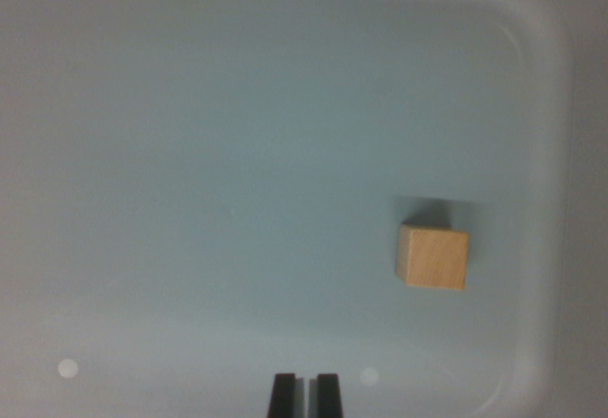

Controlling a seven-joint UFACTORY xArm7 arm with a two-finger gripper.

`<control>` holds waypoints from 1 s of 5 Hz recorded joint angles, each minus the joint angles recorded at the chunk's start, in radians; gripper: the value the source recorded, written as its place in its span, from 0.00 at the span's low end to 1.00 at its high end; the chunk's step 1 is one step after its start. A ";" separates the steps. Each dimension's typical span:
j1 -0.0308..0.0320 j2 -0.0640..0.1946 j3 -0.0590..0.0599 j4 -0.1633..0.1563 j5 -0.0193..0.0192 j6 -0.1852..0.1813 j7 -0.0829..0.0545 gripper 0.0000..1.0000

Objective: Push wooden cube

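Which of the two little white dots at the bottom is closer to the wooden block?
The dot just right of the tool, below the wooden cube. The other dot sits far over on the wrist view's left.

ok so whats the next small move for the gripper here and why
Probably shift toward the wrist view's right and forward, to line up with the wooden cube. The gripper sits at the bottom edge, fingertips spread open, clearly apart from the cube, which lies up and to the right near the tray's rim.
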 joint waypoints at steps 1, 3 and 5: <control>0.0000 0.000 0.000 0.000 0.0000 0.000 0.000 0.00; -0.0023 0.002 -0.003 -0.016 -0.0004 -0.018 -0.003 0.00; -0.0051 0.004 -0.006 -0.036 -0.0008 -0.039 -0.007 0.00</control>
